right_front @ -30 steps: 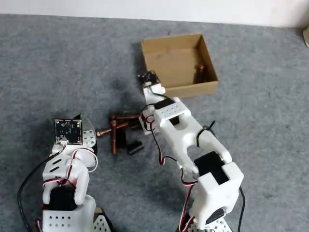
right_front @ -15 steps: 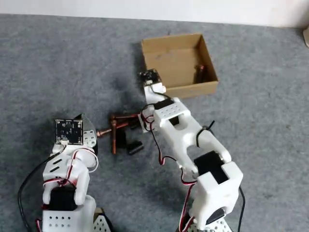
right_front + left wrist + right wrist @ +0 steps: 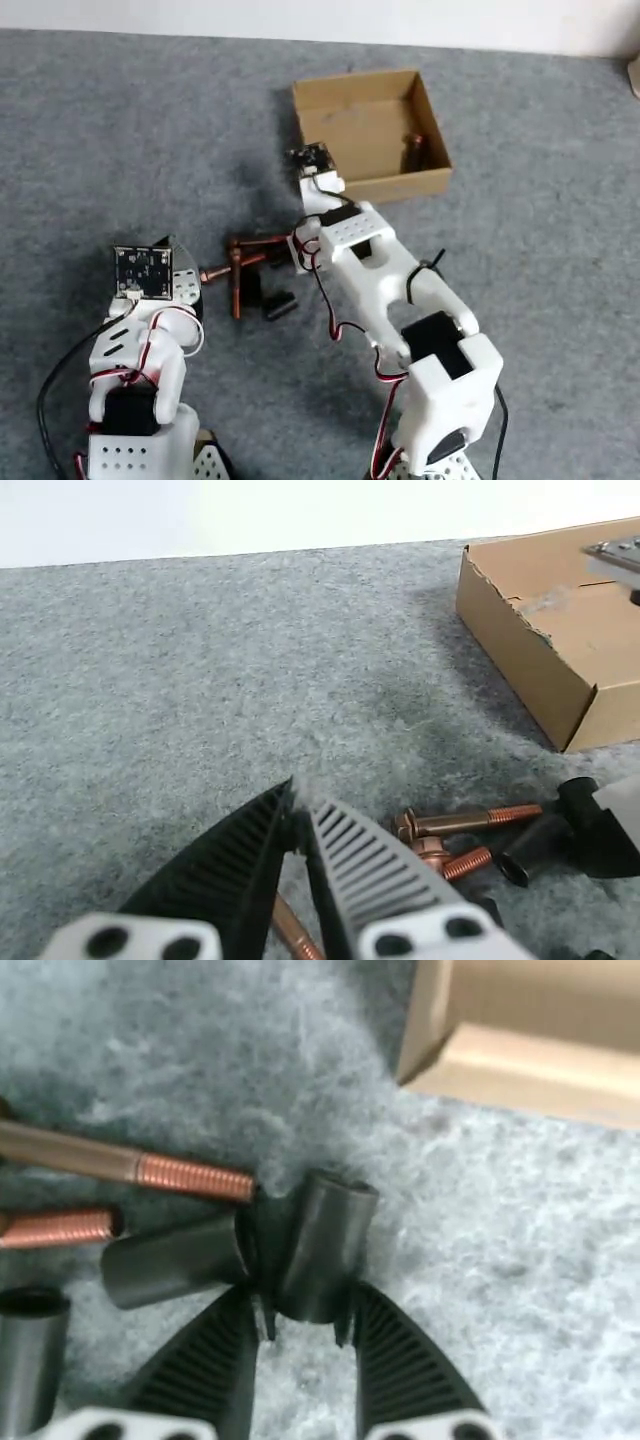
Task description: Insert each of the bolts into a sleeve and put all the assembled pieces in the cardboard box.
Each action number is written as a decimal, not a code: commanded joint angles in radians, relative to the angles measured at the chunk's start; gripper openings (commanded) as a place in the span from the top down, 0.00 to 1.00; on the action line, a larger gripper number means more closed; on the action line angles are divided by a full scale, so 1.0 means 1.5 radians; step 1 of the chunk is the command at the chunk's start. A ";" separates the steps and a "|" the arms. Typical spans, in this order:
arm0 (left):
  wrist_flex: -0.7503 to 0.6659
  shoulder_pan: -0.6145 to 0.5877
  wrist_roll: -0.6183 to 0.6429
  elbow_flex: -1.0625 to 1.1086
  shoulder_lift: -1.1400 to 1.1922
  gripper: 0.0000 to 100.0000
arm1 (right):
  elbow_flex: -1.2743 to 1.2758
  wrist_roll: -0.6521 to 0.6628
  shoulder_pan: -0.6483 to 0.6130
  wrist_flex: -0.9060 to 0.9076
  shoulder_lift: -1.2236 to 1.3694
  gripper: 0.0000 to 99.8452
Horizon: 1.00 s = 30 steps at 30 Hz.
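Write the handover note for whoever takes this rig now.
Left end effector: shut, a bolt just beneath it; grip unclear.
Right end effector: shut on a sleeve near the box corner.
Done: what looks like one assembled piece in the box.
To do: loose bolts and sleeves on the mat between the arms; assemble and box them.

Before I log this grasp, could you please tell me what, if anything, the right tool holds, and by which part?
The right tool grips a sleeve by its sides, at the end nearest the tool; the open far end is free.
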 commanded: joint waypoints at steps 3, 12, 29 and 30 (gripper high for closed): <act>-0.016 0.012 0.002 -0.020 0.003 0.99 | -0.011 -0.007 -0.006 0.026 -0.027 1.00; -0.016 0.012 0.002 -0.020 0.003 0.99 | 0.011 -0.003 -0.004 0.104 -0.294 1.00; -0.020 0.015 0.003 -0.022 0.002 0.99 | 0.425 -0.001 0.006 0.050 -0.930 1.00; -0.020 0.025 0.003 -0.026 0.003 0.99 | 0.466 -0.001 0.017 0.030 -0.981 1.00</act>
